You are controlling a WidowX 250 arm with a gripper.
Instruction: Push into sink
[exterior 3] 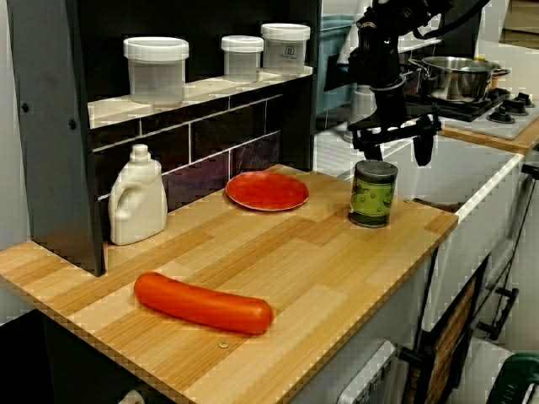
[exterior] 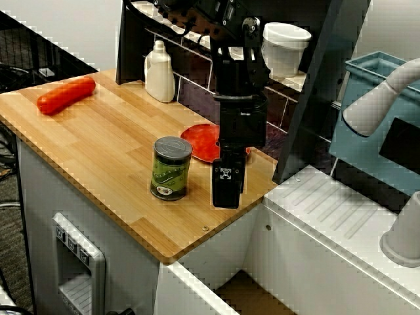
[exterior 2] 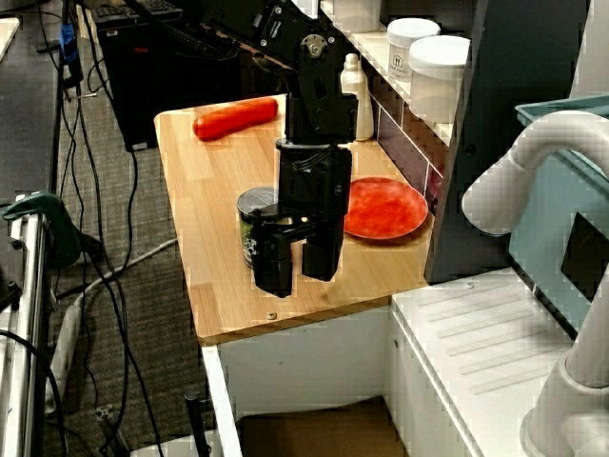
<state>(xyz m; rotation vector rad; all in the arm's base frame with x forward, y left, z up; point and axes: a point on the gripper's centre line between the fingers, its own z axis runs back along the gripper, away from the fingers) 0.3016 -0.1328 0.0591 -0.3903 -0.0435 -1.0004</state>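
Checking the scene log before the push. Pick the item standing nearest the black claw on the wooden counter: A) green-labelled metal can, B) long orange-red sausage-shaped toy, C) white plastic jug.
A: the green-labelled metal can stands upright right beside the open black claw, while the orange-red sausage-shaped toy and white plastic jug sit far back on the wooden counter.

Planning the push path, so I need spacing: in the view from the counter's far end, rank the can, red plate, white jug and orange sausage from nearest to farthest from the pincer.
1. Can, just below the pincer.
2. Red plate, by the back wall.
3. White jug, under the shelf.
4. Orange sausage, at the counter's near end.
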